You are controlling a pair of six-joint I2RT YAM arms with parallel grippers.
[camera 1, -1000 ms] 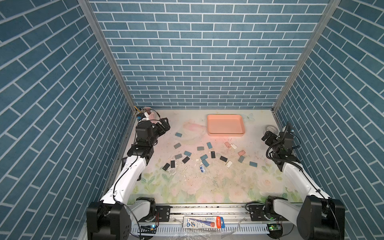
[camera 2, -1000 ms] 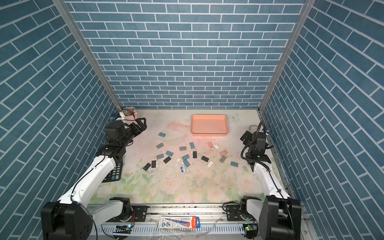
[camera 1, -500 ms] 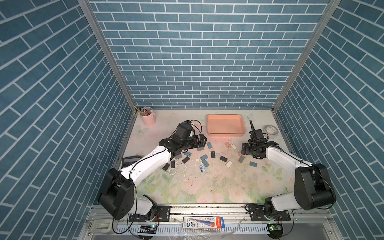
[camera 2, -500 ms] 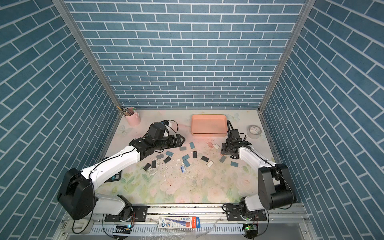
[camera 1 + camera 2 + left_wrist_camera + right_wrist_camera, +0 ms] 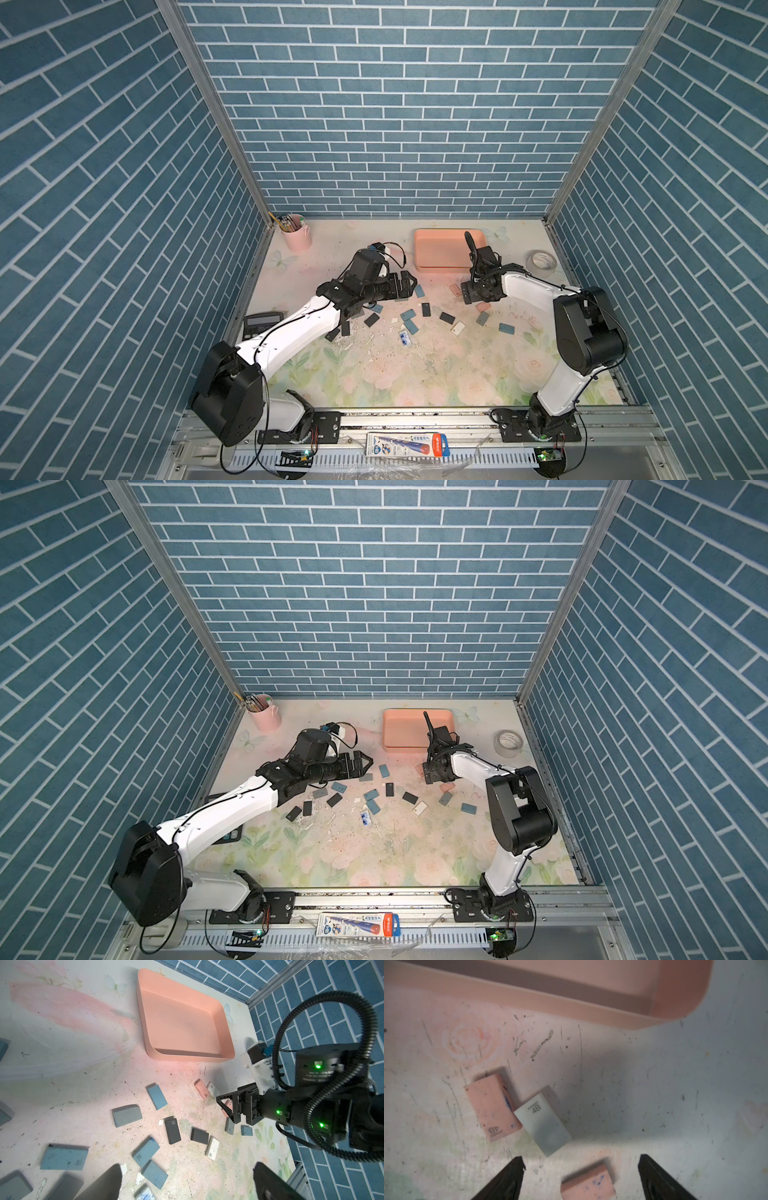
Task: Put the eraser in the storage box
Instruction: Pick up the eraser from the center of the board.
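Progress stands at the very start, reading from my left. The pale pink pencil cup (image 5: 296, 239) and the calculator (image 5: 261, 324) at that edge play no part. My left end effector (image 5: 365, 764) hovers over the left end of the scatter, its jaws spread wide and holding nothing. Across the middle of the worktop (image 5: 415, 374) lie the erasers (image 5: 409, 316), blue, grey, black, white and pink, every one flat on the surface. Behind them the salmon-pink storage box (image 5: 144, 1022) is empty; no eraser is in it. Just in front of its near rim my right end effector (image 5: 581, 1164) is low over the worktop, jaws open, with a speckled pink eraser (image 5: 588, 1187) lying between the fingers and apart from both. A white 4B eraser (image 5: 543, 1124) and a pink 4B eraser (image 5: 492, 1105), touching each other, lie just beyond it. The tape roll (image 5: 541, 262) sits at the far right. I judge that the grasp, the lift, the short carry over the rim and the release are all left to do.
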